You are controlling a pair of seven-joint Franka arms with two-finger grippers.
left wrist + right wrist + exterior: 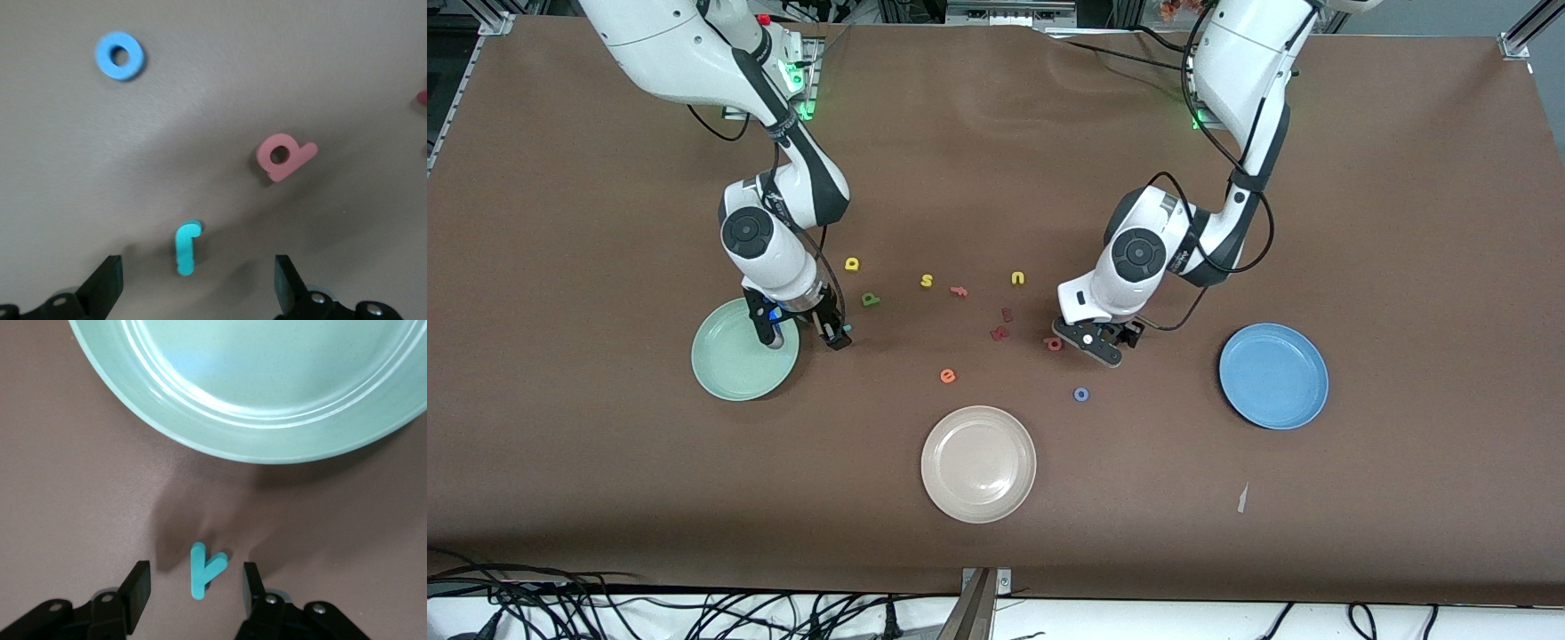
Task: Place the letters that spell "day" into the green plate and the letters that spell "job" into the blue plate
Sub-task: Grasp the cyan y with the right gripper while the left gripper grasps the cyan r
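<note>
Your right gripper (193,583) sits low at left center, fingers spread around the teal "y" (204,570) just beside the green plate (734,369). Your left gripper (197,283), right of center, is spread wide over the teal "j" (186,248); the blue plate (1273,375) lies at the right.

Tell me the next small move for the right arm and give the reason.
Probably close the right gripper on the teal "y". The letter lies on the table between its fingers, which stand apart on either side of it, just beside the green plate. The plate holds no letters yet.
</note>
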